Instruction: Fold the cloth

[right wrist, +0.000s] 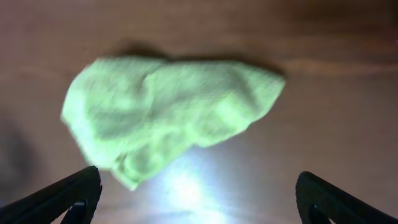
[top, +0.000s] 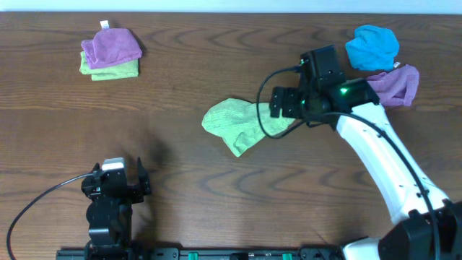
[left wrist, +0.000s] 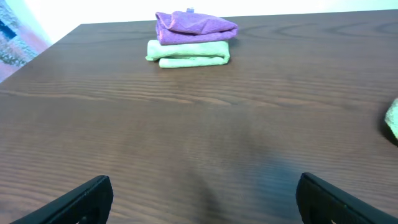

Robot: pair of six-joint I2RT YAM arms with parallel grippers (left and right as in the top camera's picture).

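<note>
The lime-green cloth (top: 237, 123) lies crumpled in a loose heap near the middle of the table; it fills the upper middle of the right wrist view (right wrist: 168, 112). My right gripper (top: 283, 102) is open and empty, hovering over the cloth's right end; its fingertips (right wrist: 199, 199) straddle bare table just in front of the cloth. My left gripper (top: 115, 180) is open and empty near the front left of the table, far from the cloth; its fingertips (left wrist: 202, 199) show at the bottom corners. The cloth's edge (left wrist: 393, 119) peeks in at the right of the left wrist view.
A folded purple cloth on a folded green cloth (top: 110, 54) sits at the back left, also in the left wrist view (left wrist: 189, 40). A bright blue cloth (top: 372, 47) and a purple cloth (top: 395, 85) lie crumpled at the back right, close to my right arm.
</note>
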